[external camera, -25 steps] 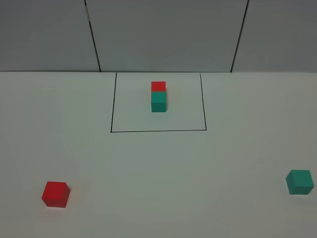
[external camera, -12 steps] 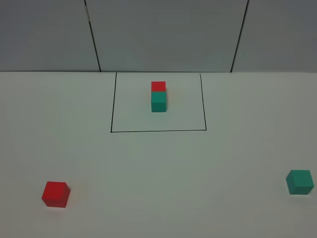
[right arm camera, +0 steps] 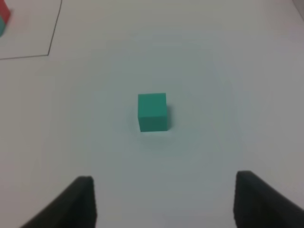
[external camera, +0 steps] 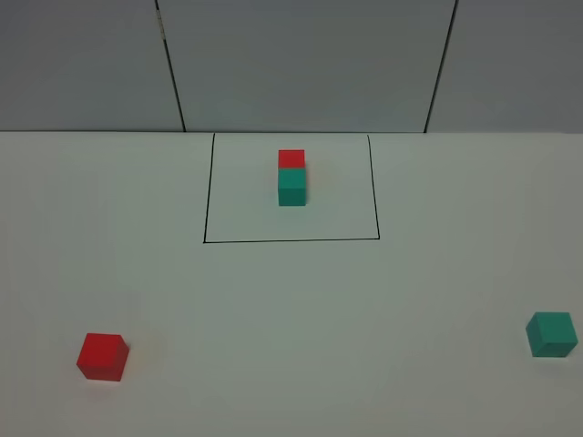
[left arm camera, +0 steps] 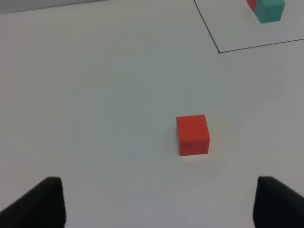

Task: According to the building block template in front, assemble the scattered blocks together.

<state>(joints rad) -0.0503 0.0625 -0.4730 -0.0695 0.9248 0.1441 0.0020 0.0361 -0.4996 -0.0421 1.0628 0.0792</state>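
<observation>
1. Left hand [left arm camera: 159,190] stood wide open over the counter [external camera: 291,319] with nothing between its two dark fingers. The loose red cube [left arm camera: 193,135] lay ahead of it and clear of both.
2. Right hand [right arm camera: 165,183] was also open and empty. The loose teal cube [right arm camera: 152,112] sat ahead of its fingers, roughly centred between them and untouched.
3. From the high camera neither arm showed. The red cube [external camera: 102,356] sat near and far to the left, and the teal cube [external camera: 551,334] near and far to the right, well apart from each other.
4. The building block template [external camera: 291,177] stood at the far middle, inside the black rectangle [external camera: 291,240]. Its red block lay farther and its teal block nearer, touching in one row.
5. Judged from this layout, no assembly had begun. The step in hand looked like the approach before the first pick, with each hand lined up on the cube of its own side.
6. The next move would call for lowering a hand so that its fingers straddled a cube squarely across two flat faces, then closing and lifting.
7. After that, both cubes needed to come to open counter near the middle. They had to be set face to face with red behind teal, as in the template, and with no gap or twist between them.
</observation>
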